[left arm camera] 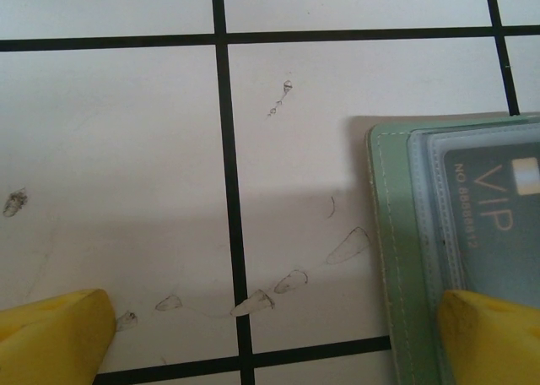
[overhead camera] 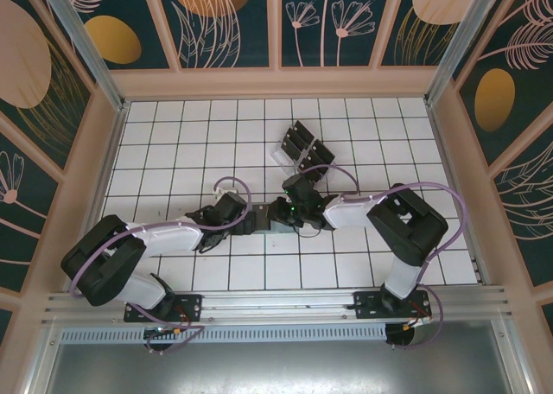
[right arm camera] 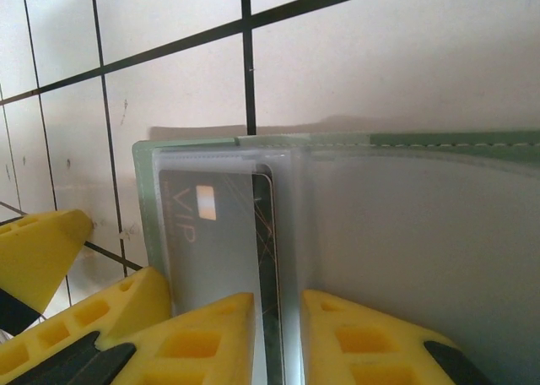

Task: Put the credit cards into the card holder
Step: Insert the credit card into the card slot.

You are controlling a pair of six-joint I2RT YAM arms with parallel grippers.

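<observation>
The grey-green card holder (left arm camera: 392,233) lies open and flat on the tiles, between the two grippers (overhead camera: 278,225). A black credit card (right arm camera: 211,233) marked VIP sits in its clear pocket (left arm camera: 494,216), with a dark bare strip showing beside the fold. My left gripper (left arm camera: 274,338) is wide open: its right finger (left arm camera: 494,338) rests on the holder, its left finger on bare tile. My right gripper (right arm camera: 278,317) is over the holder's middle, jaws a narrow gap apart. The card's bare strip and the pocket's edge show in that gap. Whether the jaws pinch anything is unclear.
A clear slotted rack (overhead camera: 302,148) with more black cards stands on the tiles beyond the grippers. Wooden walls (overhead camera: 104,178) enclose the white tiled floor. Both arms (overhead camera: 173,234) reach in from the near edge and meet at the middle.
</observation>
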